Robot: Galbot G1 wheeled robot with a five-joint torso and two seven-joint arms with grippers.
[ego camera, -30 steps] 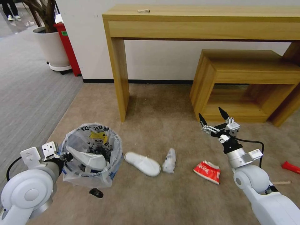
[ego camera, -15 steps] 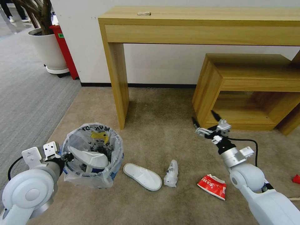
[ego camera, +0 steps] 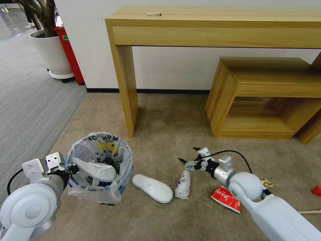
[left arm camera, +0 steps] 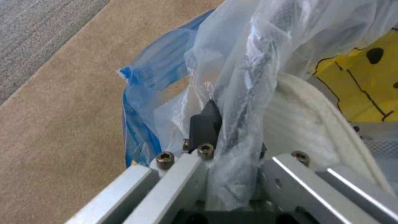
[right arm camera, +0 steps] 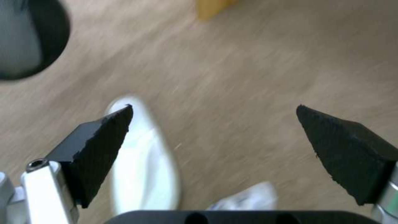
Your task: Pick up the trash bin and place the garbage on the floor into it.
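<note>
While gripping the bag-lined rim, left tool (ego camera: pixel 68 167) clamped on the bin (ego camera: pixel 98 167), one slipper (ego camera: pixel 95 169) already inside. Right of the bin on the carpet (ego camera: pixel 167 127): second slipper (ego camera: pixel 152 188), crumpled wrapper (ego camera: pixel 183 184), red packet (ego camera: pixel 226 199). Right tool (ego camera: pixel 188 156) spread open above the wrapper.

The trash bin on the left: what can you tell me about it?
The trash bin is small, round and dark, with blue showing at its side. A crinkly clear plastic bag with black print and a yellow patch lines it and spills over the rim. It stands upright above the beige carpet. The left hand is shut on its rim and liner. A white slipper lies inside.
</note>
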